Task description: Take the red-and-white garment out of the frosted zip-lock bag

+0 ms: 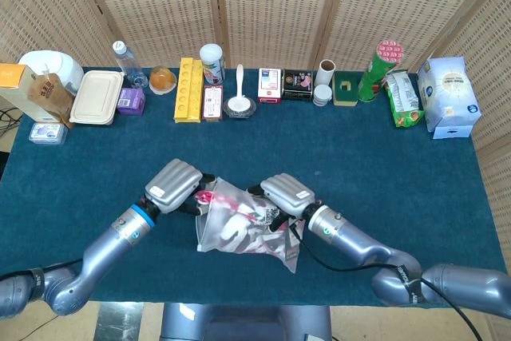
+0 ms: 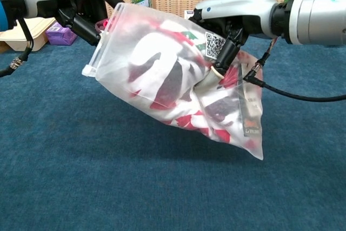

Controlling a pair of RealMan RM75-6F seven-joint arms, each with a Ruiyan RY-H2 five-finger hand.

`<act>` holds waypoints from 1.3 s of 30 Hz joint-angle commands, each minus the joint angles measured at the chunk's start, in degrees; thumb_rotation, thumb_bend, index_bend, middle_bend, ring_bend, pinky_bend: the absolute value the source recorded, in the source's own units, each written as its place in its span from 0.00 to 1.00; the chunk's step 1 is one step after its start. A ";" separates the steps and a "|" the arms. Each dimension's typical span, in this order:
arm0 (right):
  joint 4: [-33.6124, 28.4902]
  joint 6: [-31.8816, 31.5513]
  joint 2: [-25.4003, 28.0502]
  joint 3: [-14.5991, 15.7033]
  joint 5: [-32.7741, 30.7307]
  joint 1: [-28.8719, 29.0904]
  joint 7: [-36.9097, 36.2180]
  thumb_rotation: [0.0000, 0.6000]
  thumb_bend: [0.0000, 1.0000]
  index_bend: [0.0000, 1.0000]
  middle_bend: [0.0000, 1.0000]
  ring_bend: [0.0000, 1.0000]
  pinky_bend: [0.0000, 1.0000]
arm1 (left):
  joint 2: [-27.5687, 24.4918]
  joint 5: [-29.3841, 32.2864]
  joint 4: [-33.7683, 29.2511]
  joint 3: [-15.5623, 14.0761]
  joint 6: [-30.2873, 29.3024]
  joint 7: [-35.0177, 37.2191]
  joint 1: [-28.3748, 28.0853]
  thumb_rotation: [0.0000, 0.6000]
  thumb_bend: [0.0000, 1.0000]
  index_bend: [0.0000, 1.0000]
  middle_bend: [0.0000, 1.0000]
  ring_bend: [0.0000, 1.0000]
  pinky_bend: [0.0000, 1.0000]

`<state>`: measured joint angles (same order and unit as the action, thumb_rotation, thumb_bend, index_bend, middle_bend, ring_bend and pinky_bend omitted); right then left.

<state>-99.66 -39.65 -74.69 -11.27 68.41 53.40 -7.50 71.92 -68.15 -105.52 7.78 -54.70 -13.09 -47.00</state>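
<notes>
A frosted zip-lock bag (image 1: 243, 229) (image 2: 173, 93) hangs just above the blue table between both hands, with the red-and-white garment (image 2: 162, 79) bunched inside it. My left hand (image 1: 172, 185) (image 2: 81, 4) grips the bag's zip edge at the upper left. On the right, my right hand (image 1: 287, 195) (image 2: 232, 22) pinches the bag's upper right part, its fingertips pressed into the plastic. The bag's lower right corner sags toward the cloth. Whether the zip is open, I cannot tell.
A row of goods lines the table's far edge: a white lunch box (image 1: 96, 97), a yellow tray (image 1: 188, 89), small boxes (image 1: 270, 85), a green can (image 1: 374, 69) and a white bag (image 1: 449, 97). Blue cloth (image 1: 383, 173) covers the table.
</notes>
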 commanded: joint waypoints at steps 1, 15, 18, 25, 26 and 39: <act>2.63 -0.27 -1.90 0.99 -1.47 0.45 2.82 1.00 0.14 0.80 0.90 1.00 1.00 | 3.10 -1.88 4.96 -1.17 0.29 3.59 1.01 1.00 0.51 0.83 1.00 1.00 0.94; 10.80 0.76 -7.29 2.93 -7.13 1.67 9.69 1.00 0.14 0.80 0.90 1.00 1.00 | 16.05 -4.74 23.93 -1.30 4.31 14.49 0.37 1.00 0.49 0.83 1.00 1.00 0.94; 10.96 0.96 -7.33 2.69 -7.26 1.53 9.18 1.00 0.14 0.80 0.90 1.00 1.00 | 17.52 -5.52 25.88 -0.97 4.46 16.29 0.22 1.00 0.49 0.83 1.00 1.00 0.94; 10.29 2.01 -6.59 1.95 -6.62 1.09 6.67 1.00 0.14 0.80 0.90 1.00 1.00 | 17.87 -6.82 26.40 -0.68 4.47 17.86 0.25 1.00 0.47 0.83 1.00 1.00 0.94; 10.24 2.12 -6.54 1.93 -6.44 1.04 6.43 1.00 0.14 0.80 0.90 1.00 1.00 | 17.87 -6.84 26.40 -0.68 4.52 17.85 0.26 1.00 0.46 0.83 1.00 1.00 0.94; 9.87 3.74 -6.66 1.22 -4.63 0.68 2.65 1.00 0.14 0.80 0.90 1.00 1.00 | 19.69 -5.80 27.46 0.01 4.48 16.83 0.52 1.00 0.47 0.83 1.00 1.00 0.94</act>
<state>-89.84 -36.00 -81.29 -10.02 63.70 54.10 -4.72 91.52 -74.04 -78.15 7.71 -50.19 3.84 -46.50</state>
